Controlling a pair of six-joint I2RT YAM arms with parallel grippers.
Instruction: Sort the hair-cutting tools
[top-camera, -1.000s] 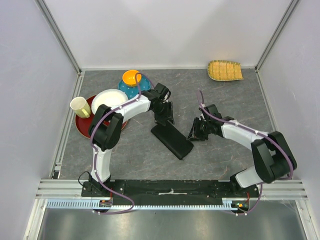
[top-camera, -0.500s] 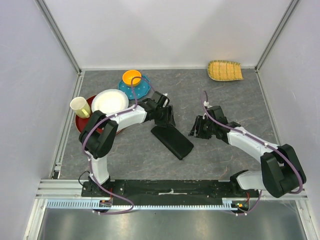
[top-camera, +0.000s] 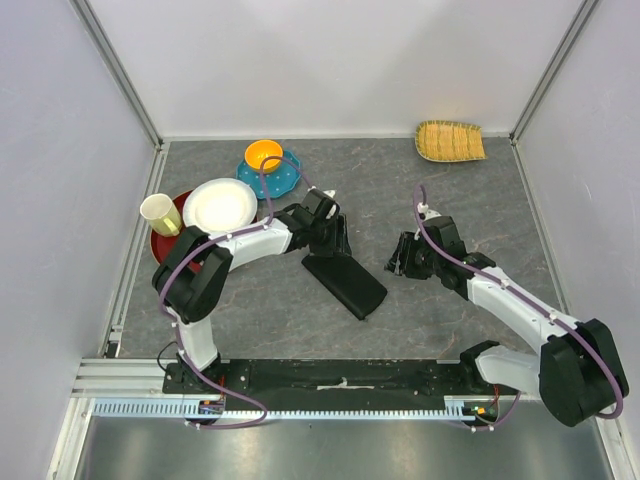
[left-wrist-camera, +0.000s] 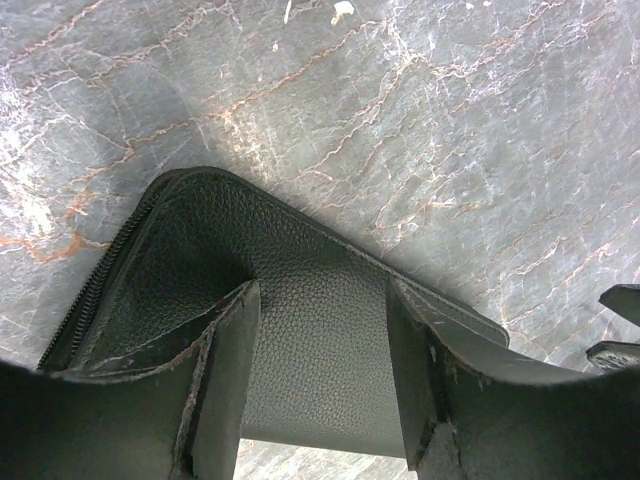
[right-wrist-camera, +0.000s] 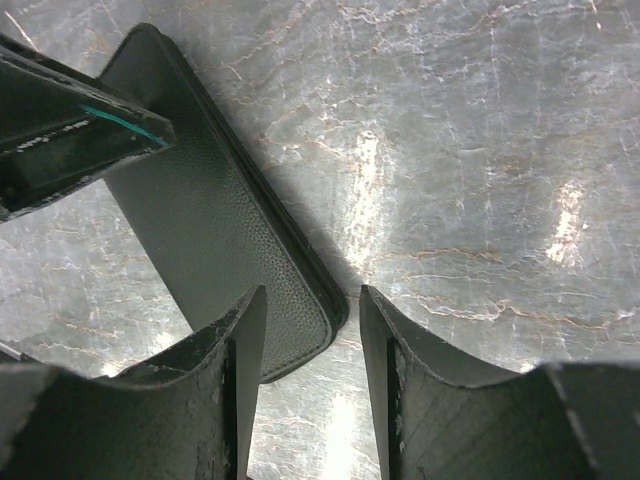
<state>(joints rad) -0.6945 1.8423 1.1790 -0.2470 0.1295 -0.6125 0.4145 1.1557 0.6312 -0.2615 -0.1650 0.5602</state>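
Observation:
No comb or scissors shows in any view. A black zip case (top-camera: 346, 284) lies slantwise on the table. My left gripper (top-camera: 334, 240) is open, low over the case's far end. In the left wrist view its fingers (left-wrist-camera: 225, 380) stand apart over the grained leather of the case (left-wrist-camera: 310, 330), which spreads past both of them. My right gripper (top-camera: 400, 256) is open and empty, to the right of the case. In the right wrist view the gripper (right-wrist-camera: 310, 370) frames a rounded corner of the case (right-wrist-camera: 215, 235) with bare table beside it.
A yellow woven basket (top-camera: 450, 140) sits at the back right. An orange bowl (top-camera: 263, 154) on a teal plate (top-camera: 288, 172), a white plate (top-camera: 220, 203) on a red plate (top-camera: 165, 247) and a cream cup (top-camera: 158, 213) stand at the back left. Walls close three sides.
My left gripper has stayed almost still over the case's far end. My right gripper has shifted slightly right, and that arm's elbow has swung right and nearer.

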